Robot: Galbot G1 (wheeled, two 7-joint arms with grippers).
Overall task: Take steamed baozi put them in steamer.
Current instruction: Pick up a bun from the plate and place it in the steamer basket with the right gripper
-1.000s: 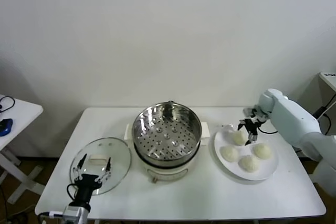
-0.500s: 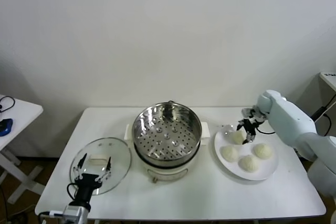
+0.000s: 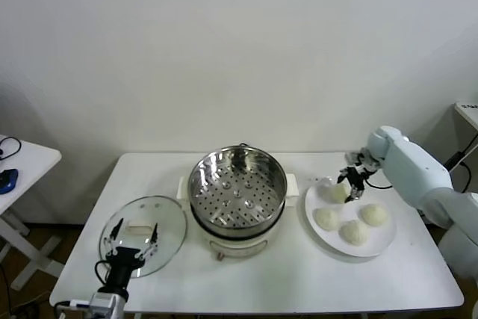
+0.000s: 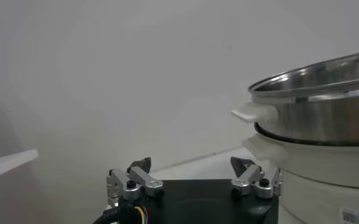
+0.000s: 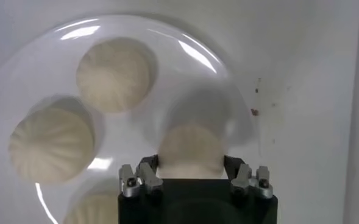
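Note:
The steamer [image 3: 237,184], a shiny steel pot with a perforated tray on a white base, stands mid-table with nothing in it. To its right a white plate [image 3: 385,244] carries the steamed baozi. My right gripper [image 3: 351,184] is shut on the rearmost baozi [image 3: 334,193]. In the right wrist view that bun [image 5: 190,149] fills the gap between the fingers of the right gripper [image 5: 190,165] and casts a shadow on the plate [image 5: 185,49]. Three other buns [image 3: 326,218] [image 3: 353,231] [image 3: 373,214] lie on the plate. My left gripper [image 3: 133,243] hovers open over the glass lid.
A round glass lid [image 3: 143,235] lies flat at the table's front left, under the left gripper [image 4: 191,167]. The steamer's steel wall and white side handle [image 4: 252,113] rise close beside that gripper. A small side table [image 3: 15,166] stands at the far left.
The right gripper's jaws have closed from wide open onto the rearmost baozi, and gripper and bun have shifted slightly. The left arm has not moved.

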